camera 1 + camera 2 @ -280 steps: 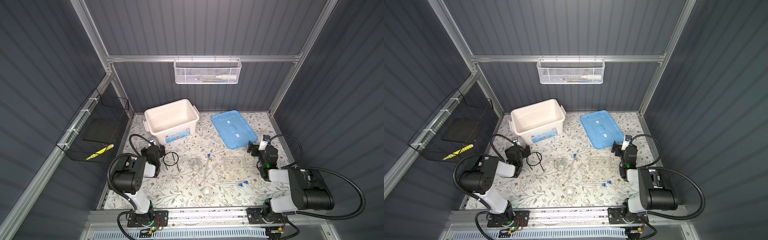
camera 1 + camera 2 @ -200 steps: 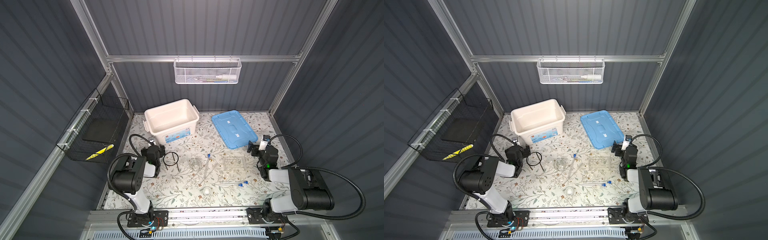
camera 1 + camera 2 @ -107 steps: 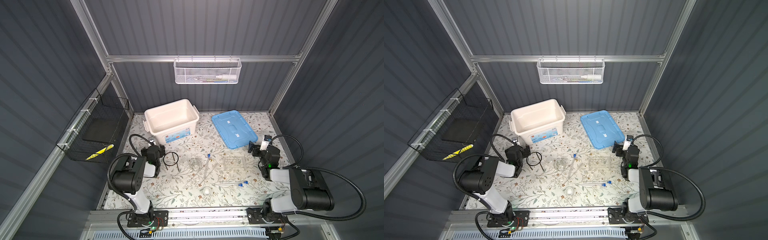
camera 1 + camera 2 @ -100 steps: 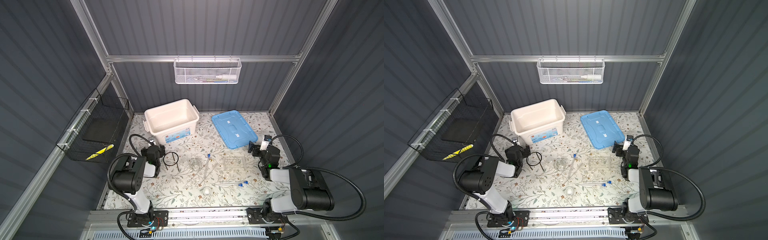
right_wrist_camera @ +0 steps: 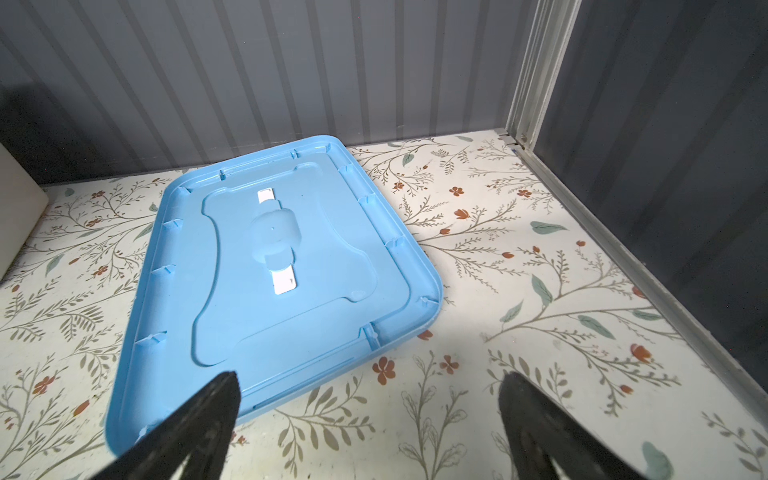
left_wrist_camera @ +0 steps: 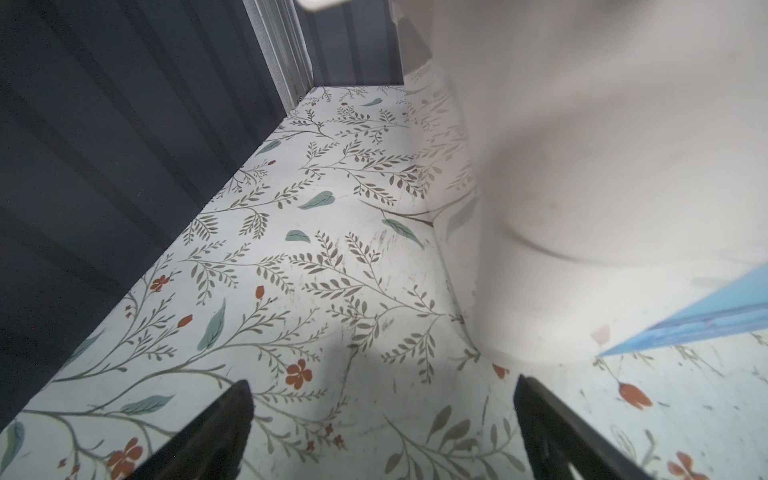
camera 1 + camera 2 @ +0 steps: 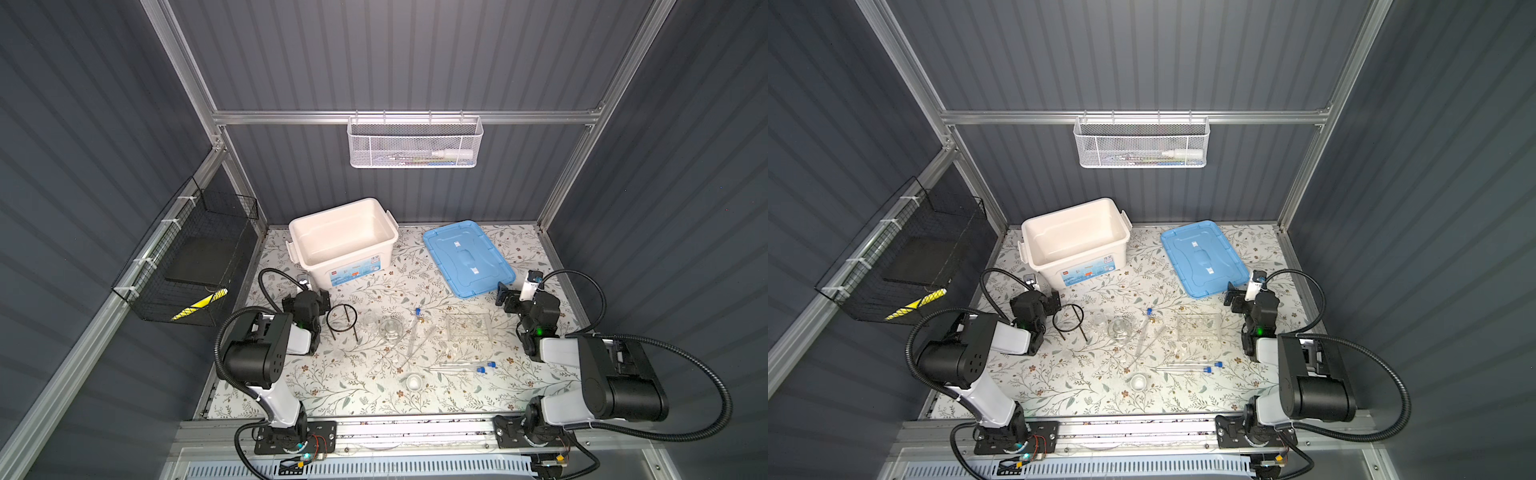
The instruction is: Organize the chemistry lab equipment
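With both the left fingers and right fingers held apart and empty, nothing is seen stowed: the tripod, flask, tube rack, test tubes and dish are left scattered on the counter between them.

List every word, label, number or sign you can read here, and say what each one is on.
Nothing here is legible.
Box label: red and blue print, too small to read.
Bottle in the white basket: print too small to read.
Lid stickers: white, no words to make out.
Strip in the black basket: yellow and black stripes, no words.
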{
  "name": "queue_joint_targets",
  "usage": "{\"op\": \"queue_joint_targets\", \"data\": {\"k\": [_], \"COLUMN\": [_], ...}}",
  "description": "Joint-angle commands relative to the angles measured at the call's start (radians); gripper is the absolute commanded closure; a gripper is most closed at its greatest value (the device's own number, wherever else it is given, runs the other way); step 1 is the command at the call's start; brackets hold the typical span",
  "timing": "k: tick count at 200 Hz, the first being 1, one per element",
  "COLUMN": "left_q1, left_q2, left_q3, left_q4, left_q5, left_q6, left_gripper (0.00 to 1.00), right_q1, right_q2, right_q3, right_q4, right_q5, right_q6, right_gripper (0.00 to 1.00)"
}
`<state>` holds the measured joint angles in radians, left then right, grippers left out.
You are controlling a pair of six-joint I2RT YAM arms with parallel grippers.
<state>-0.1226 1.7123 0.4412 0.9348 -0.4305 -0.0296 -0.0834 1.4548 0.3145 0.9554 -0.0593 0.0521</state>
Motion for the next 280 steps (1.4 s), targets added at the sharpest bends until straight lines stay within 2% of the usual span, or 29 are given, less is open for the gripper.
{"op": "queue_joint_targets", "data": {"k": [1,8,28,46,62,93,118,179,199,242,280], "left_q1": [0.006,0.001,0.001,0.001,0.0,-0.003,-0.023,-0.103,-0.175,-0.425,-0.68], "left_q2": [-0.046,-0.062,-0.219,-0.339,-0.426,-0.563,-0.651,-0.797,-0.819,-0.826,-0.703], "left_q3": [0.03,0.032,0.083,0.135,0.161,0.193,0.223,0.203,0.199,0.241,0.295], "left_q4": [-0.065,-0.051,-0.304,-0.501,-0.616,-0.804,-0.959,-1.153,-1.198,-1.327,-1.418], "left_q5": [-0.008,-0.042,-0.122,-0.111,-0.096,-0.084,-0.08,-0.089,-0.117,-0.333,-0.537], "left_q6": [-0.006,0.007,-0.063,-0.109,-0.17,-0.247,-0.286,-0.439,-0.499,-0.586,-0.682], "left_gripper": [0.0,0.0,0.0,0.0,0.0,0.0,0.0,0.0,0.0,0.01,0.0], "right_q1": [-0.003,-0.002,-0.004,-0.006,-0.005,-0.003,0.013,0.083,0.11,0.165,0.192], "right_q2": [-0.023,-0.045,-0.134,-0.213,-0.254,-0.32,-0.371,-0.372,-0.352,-0.258,-0.201], "right_q3": [0.01,0.008,0.024,0.119,0.173,0.222,0.263,0.304,0.315,0.391,0.455], "right_q4": [-0.004,-0.015,-0.139,-0.409,-0.521,-0.643,-0.745,-0.848,-0.84,-0.854,-0.87], "right_q5": [0.003,0.033,0.084,0.07,0.021,-0.027,-0.094,-0.171,-0.194,-0.236,-0.267], "right_q6": [0.015,0.026,0.051,0.088,0.125,0.199,0.204,0.247,0.252,0.219,0.22], "right_gripper": [0.01,0.01,0.01,0.01,0.01,0.01,0.03,0.02,0.03,0.05,0.07]}}
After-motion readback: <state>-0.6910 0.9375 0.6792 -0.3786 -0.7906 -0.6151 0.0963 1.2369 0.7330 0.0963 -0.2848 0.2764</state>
